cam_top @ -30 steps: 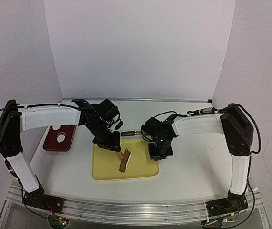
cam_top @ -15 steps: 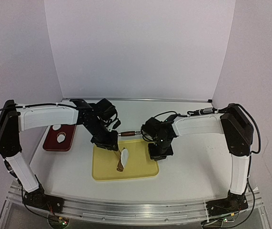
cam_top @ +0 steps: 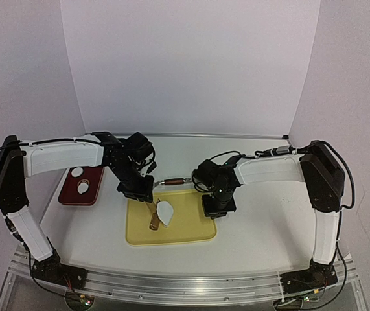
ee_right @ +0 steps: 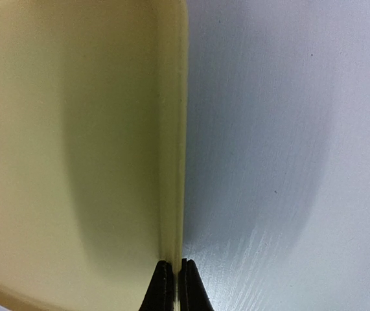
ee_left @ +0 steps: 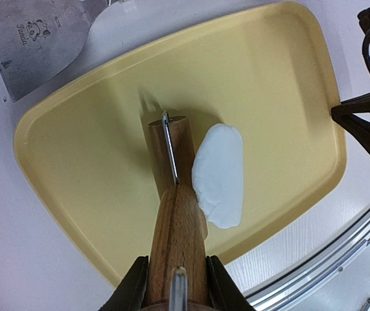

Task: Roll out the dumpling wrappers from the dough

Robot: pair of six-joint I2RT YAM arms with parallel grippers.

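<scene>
Left hand [ee_left: 177,288] grips the pin [ee_left: 178,214], its fingers [ee_left: 133,288] cut off at the frame's bottom. Dough [ee_left: 219,175] lies just beside the pin on the tray [ee_left: 269,78], mid-worktop. Right hand [ee_right: 172,285], closed, pinches the tray's rim; only its fingertips [ee_right: 164,285] show.

In the left wrist view, the metal scraper blade [ee_left: 32,39] carries the only marking. It is a stamped logo, a small cartoon-like figure with a short cursive word beneath it, and a tiny row of characters close by. The stamp is tilted and too small to read for certain.
</scene>
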